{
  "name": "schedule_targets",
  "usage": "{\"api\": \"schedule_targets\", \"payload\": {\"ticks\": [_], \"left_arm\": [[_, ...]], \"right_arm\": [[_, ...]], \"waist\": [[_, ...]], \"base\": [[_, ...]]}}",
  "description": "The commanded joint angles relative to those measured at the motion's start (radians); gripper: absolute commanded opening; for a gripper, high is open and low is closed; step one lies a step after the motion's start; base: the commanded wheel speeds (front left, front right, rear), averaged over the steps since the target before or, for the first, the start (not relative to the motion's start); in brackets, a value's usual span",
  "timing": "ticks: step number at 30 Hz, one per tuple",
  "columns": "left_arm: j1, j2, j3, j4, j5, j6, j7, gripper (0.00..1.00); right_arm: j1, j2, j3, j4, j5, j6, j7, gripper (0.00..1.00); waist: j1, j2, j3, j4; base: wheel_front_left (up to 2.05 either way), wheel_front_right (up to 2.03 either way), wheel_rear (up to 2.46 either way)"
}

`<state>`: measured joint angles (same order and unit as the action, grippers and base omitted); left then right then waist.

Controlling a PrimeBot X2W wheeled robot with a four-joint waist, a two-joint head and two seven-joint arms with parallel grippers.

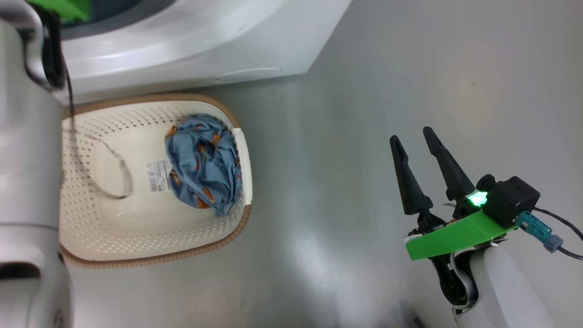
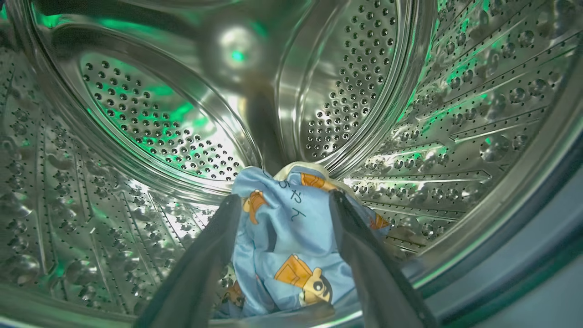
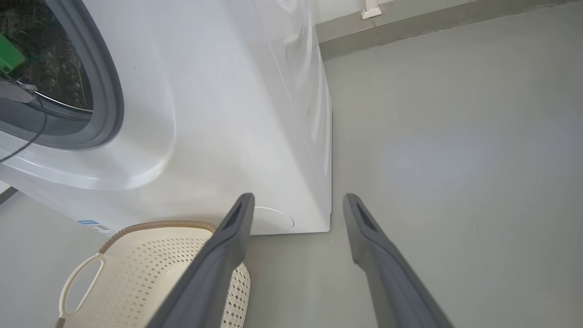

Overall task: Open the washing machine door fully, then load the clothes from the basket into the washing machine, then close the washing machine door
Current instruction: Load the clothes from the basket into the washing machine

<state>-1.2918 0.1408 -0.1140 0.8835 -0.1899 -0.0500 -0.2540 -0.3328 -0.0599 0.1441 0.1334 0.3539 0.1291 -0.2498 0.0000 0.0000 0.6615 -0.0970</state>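
Step in hand: we are loading the clothes. Our left arm [image 1: 27, 159] is reaching into the washing machine [image 1: 182, 41] at the far left, so we are judging this to be the drop-off of one piece.
Next move: we are expecting to draw the left arm out of the machine without snagging cloth, then bring it down over the basket [image 1: 150, 98] for the next garment. Closing the door is coming only after that.
Left hand: the left gripper [image 2: 284, 196] is standing deep inside the drum [image 2: 136, 114] with its fingers spread wide, clamping nothing.
Drum contents: a blue printed garment [image 2: 287, 241] is lying on the drum's bottom, between and beyond the spread fingers. We cannot tell whether the fingers are touching it. A cream cloth [image 2: 291, 167] is peeking out just behind it.
Basket: it is sitting on the floor [image 1: 364, 91] just in front of the machine, near its right corner.
Basket contents: one bunched blue garment [image 1: 205, 164] is lying against the basket's right wall, beside a label sticker [image 1: 158, 175] on the bottom.
Right hand: the right gripper [image 1: 411, 134] is hovering over bare floor, well to the right of the basket, with its fingers apart and holding nothing.
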Motion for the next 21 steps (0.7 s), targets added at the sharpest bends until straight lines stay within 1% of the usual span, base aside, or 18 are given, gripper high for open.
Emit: {"api": "schedule_targets", "payload": {"ticks": [1, 11, 21], "left_arm": [[0.037, 0.036, 0.011, -0.04, -0.009, -0.005, -0.008, 1.0], [0.207, 0.01, 0.02, -0.156, -0.012, -0.013, -0.008, 1.0], [0.466, -0.005, 0.056, -0.342, -0.023, -0.015, -0.008, 1.0]], "right_arm": [[0.024, 0.001, 0.016, -0.015, -0.009, 0.002, -0.012, 1.0], [0.049, -0.005, 0.004, 0.003, -0.009, 0.002, -0.012, 1.0], [0.092, -0.004, -0.01, 0.014, -0.009, 0.002, -0.012, 1.0]], "waist": [[0.0, 0.0, -0.035, 0.019], [0.0, 0.0, -0.129, 0.05], [0.0, 0.0, -0.239, 0.069]], "base": [[0.0, 0.0, 0.0], [0.0, 0.0, 0.0], [0.0, 0.0, 0.0]]}}
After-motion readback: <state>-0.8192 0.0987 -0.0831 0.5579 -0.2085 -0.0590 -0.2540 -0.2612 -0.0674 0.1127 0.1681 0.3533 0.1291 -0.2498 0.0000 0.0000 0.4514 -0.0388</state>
